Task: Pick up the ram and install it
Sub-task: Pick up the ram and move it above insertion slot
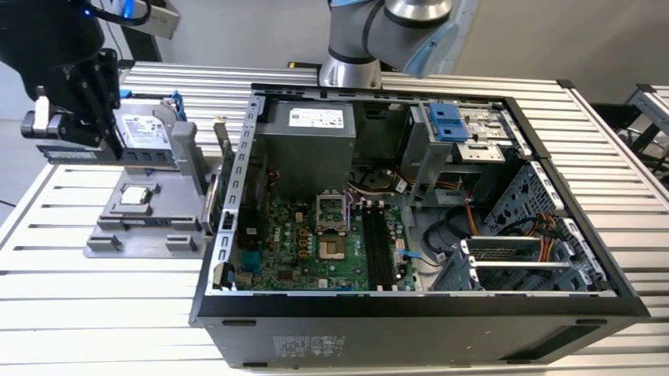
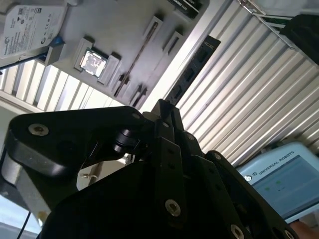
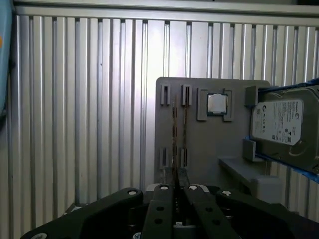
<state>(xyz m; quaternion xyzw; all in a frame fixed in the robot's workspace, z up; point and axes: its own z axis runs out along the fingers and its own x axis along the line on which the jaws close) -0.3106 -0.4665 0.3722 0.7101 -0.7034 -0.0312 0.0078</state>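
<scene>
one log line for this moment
step: pick | black gripper: at grey plastic holder tray | thin dark-edged ram stick: edge-on, in line with gripper

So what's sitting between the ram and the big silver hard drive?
In the first wrist view, a small square processor chip sits in the gray holder, between the ram and the hard drive.

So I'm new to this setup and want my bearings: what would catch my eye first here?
An open computer case stands on the slatted table, its green motherboard exposed. At the exterior view's left, the gripper holds the ram over a grey holder carrying a hard drive, a processor chip and another ram stick.
</scene>
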